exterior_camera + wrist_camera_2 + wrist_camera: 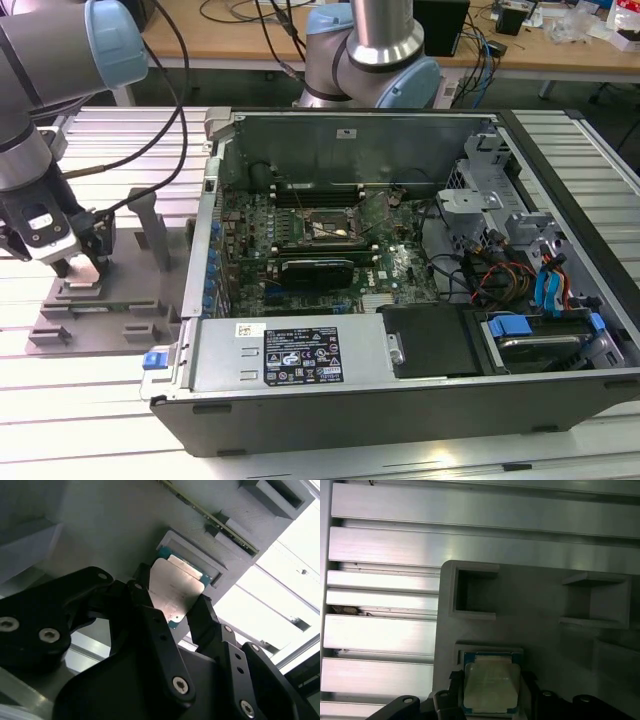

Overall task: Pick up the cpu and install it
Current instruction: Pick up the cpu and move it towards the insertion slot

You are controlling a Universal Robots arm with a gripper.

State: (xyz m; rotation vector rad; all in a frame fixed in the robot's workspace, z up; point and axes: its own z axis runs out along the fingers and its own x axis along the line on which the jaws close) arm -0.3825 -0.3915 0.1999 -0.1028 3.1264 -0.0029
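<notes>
The cpu (172,587), a flat square chip with a shiny metal top and a thin green rim, lies at a shallow square recess of a grey fixture plate (545,610). My gripper (172,602) has one black finger against each of two opposite edges of the chip, shut on it. In the first wrist view the cpu (491,687) shows between the same fingers (454,680). In the exterior view my gripper (85,265) is down on the fixture plate (105,310) at that view's left, outside the computer case. The open cpu socket (322,228) sits on the motherboard inside the case.
The open computer case (400,390) lies on the slatted aluminium table (60,400). A long black card (318,270) sits just in front of the socket. Drive cages and cables (520,270) fill the case's right side. A second robot arm's base (370,55) stands behind the case.
</notes>
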